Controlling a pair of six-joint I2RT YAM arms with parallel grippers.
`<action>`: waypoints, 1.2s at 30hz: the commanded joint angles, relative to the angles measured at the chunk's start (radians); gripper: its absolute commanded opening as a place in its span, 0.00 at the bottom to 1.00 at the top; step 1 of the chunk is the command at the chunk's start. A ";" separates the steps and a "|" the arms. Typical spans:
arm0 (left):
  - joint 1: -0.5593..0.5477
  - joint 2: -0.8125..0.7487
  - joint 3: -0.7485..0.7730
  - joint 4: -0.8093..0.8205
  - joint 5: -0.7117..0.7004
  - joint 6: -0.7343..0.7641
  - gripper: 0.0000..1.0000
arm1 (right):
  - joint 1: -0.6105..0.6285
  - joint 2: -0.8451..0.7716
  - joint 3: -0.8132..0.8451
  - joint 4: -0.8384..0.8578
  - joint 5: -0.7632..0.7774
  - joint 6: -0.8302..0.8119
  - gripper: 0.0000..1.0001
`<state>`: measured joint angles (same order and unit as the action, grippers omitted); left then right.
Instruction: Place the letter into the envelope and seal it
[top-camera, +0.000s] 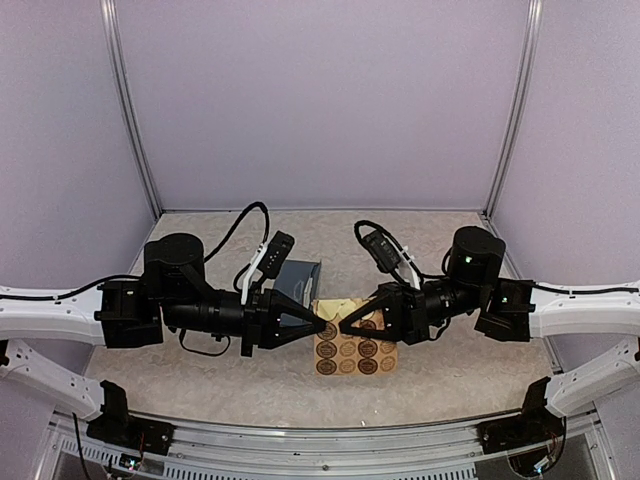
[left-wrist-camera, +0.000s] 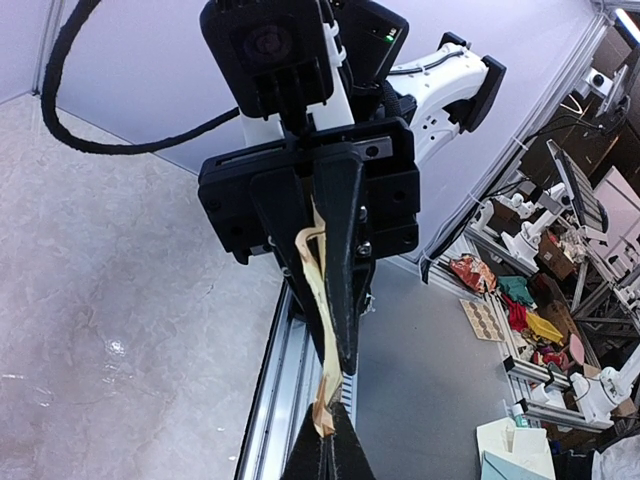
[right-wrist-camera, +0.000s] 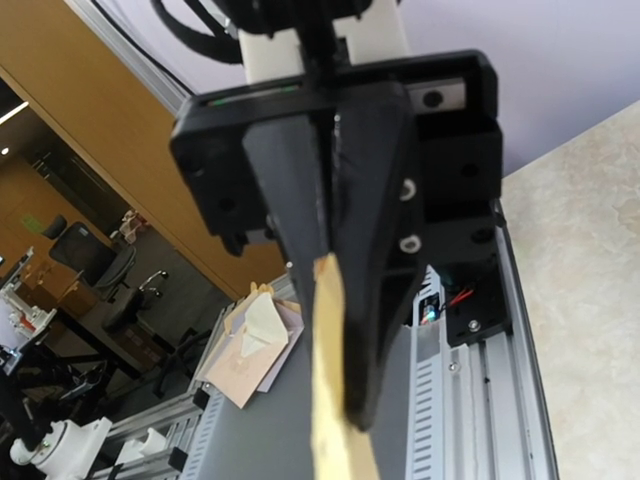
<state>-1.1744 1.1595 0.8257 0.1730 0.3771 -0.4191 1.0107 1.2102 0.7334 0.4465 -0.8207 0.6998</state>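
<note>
so the left gripper (top-camera: 318, 325) and right gripper (top-camera: 345, 326) both pinch the tan sticker sheet (top-camera: 357, 352), nose to nose, envelope (top-camera: 300, 275) just behind

Seen from above, the left arm (top-camera: 50, 312) at the left edge and the right arm (top-camera: 590, 310) at the right edge are long white plastic shells joined by round matte black motor drums (top-camera: 175, 255). Near centre frame, each wrist carries a small black camera block (top-camera: 279, 246) on a white bracket, with thin black cables looping behind. The left gripper (top-camera: 322, 324) and right gripper (top-camera: 343, 327) are black wedge-shaped fingers on boxy black bodies. In the right wrist view, upper right, such a body shows round silver screws (right-wrist-camera: 408, 188). In the left wrist view, a thick black braided cable (left-wrist-camera: 48, 85) curves down the upper left, and a green light (left-wrist-camera: 388, 35) glows at top centre.
</note>
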 joint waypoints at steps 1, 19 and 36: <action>-0.004 0.009 0.029 0.052 -0.003 0.005 0.00 | 0.012 -0.007 -0.006 0.021 0.018 -0.010 0.00; -0.008 0.058 0.036 0.097 0.032 -0.003 0.00 | 0.012 -0.009 -0.016 0.050 0.055 -0.019 0.00; -0.005 0.053 0.030 0.085 -0.051 0.007 0.00 | 0.012 -0.023 -0.026 0.083 0.043 -0.006 0.00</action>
<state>-1.1744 1.2087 0.8276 0.2413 0.3321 -0.4191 1.0107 1.2041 0.7212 0.4820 -0.7918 0.6971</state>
